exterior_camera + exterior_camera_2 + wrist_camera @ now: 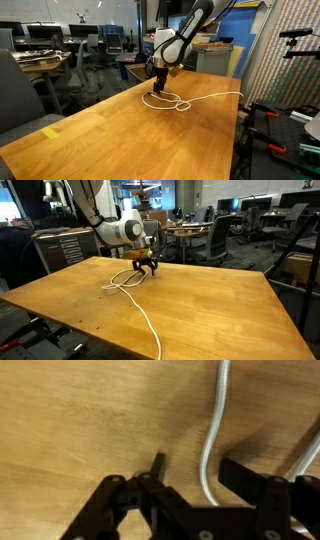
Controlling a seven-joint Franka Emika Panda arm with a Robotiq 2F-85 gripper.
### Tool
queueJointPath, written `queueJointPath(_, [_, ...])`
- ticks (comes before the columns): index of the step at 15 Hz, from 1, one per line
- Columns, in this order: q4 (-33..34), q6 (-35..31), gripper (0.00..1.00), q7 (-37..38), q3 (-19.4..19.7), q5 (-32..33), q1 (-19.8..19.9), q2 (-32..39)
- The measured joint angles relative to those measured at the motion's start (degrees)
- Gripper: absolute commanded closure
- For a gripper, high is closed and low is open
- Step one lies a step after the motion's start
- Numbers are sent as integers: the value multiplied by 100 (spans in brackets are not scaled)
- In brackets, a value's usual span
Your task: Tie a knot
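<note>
A thin white rope (166, 101) lies on the brown wooden table (120, 140), curled into a small crossed loop, the knot (124, 278), with a long tail running to the table's edge. My gripper (157, 79) hangs low over the loop's far side in both exterior views (146, 268). In the wrist view the rope (213, 430) runs down between the two black fingers (240, 475). The gripper (194, 464) is open, its jaws partly drawn in, with wood still showing on either side of the rope. The rope sits nearer the right finger.
A yellow tape scrap (50, 132) lies near the table's front corner. Black stands and cables (290, 120) rise beside the table edge where the rope tail ends. A grey chair (20, 95) and office desks surround the table.
</note>
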State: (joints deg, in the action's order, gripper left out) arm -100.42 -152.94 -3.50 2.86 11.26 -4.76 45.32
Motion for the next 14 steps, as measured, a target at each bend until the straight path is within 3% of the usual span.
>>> queueJointPath(3, [2,-220,96,68,26,0,-26,0])
queueJointPath(4, [0,-299,99,93,36,0,-37,0])
queueJointPath(10, [-78,-660,98,228,114,0,-154,-24])
queueJointPath(14, [-556,-1328,99,297,317,145,-502,-284])
